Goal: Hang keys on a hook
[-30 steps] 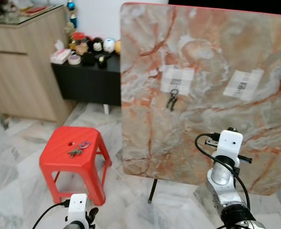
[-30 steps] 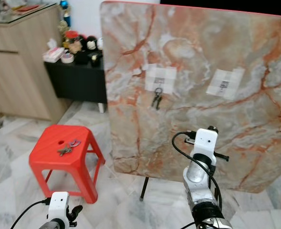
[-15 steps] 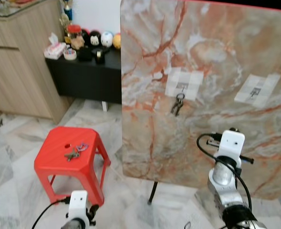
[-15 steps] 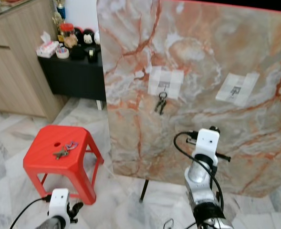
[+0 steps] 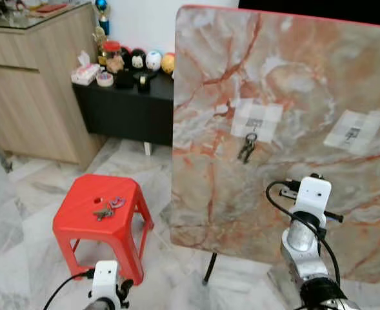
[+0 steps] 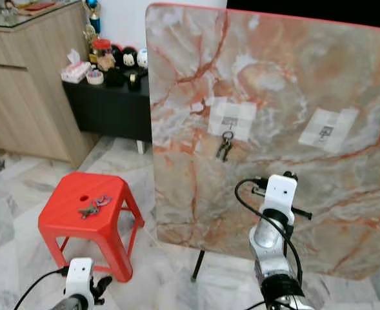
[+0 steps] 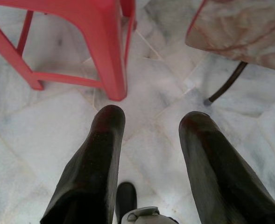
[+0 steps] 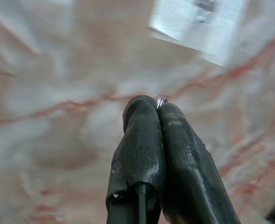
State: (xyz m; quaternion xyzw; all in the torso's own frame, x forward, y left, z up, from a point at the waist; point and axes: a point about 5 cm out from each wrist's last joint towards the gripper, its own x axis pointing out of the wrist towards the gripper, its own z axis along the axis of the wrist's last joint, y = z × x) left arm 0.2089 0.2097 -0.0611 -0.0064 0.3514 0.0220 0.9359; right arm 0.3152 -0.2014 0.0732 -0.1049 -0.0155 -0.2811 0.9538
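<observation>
keys on the stool, a ring pinched at the board

our right end effector (image 8: 157,106) is pressed shut on a small metal ring (image 8: 161,100), raised before the marble board (image 5: 293,116). one key bunch (image 5: 246,148) hangs on the left hook (image 5: 253,124); the right hook (image 5: 352,134) sits at 3 o'clock from it. more keys (image 5: 107,208) lie on the red stool (image 5: 99,216). our left end effector (image 7: 149,123) hangs low, fingers apart, holding nothing.

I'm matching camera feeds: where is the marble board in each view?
Left eye view: marble board, upright, right of the red stool.
Right eye view: the same.
Left wrist view: its lower corner, beyond the left gripper.
Right wrist view: backdrop behind the right gripper.
Shared landmark: its taped white patch.
</observation>
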